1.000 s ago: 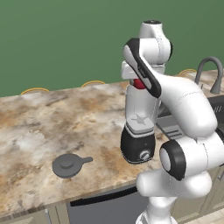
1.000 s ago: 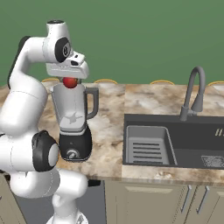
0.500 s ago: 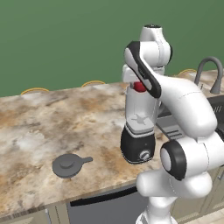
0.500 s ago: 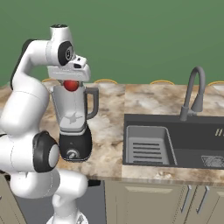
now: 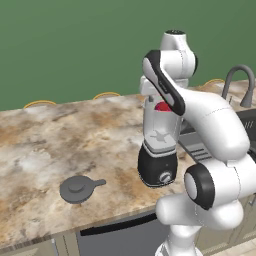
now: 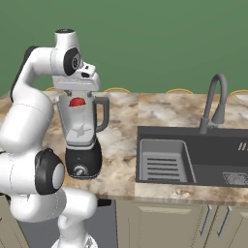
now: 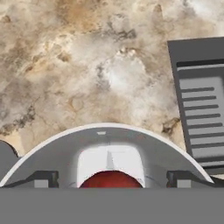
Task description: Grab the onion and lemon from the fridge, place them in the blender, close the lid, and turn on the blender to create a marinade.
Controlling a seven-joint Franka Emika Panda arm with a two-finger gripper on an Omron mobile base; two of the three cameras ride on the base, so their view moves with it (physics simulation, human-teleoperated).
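Green wall behind, and a marbled bench [image 5: 45, 145] running along to the sink [image 6: 193, 160]. Farthest left lies the lid [image 5: 77, 189], flat and well apart from the blender [image 5: 159, 150]. Above the jar mouth hangs the pincer [image 6: 77, 91], spread wide and holding nothing. A red round thing [image 6: 76, 102] sits high inside the jar; I see no pale onion or yellow-green lemon. If the hand drops carelessly, it may knock the jar over.

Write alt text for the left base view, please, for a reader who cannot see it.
A white robot arm holds its open tool over the mouth of a blender on a marble counter; a red round object shows in the jar's top. The dark lid lies on the counter, apart from the blender.
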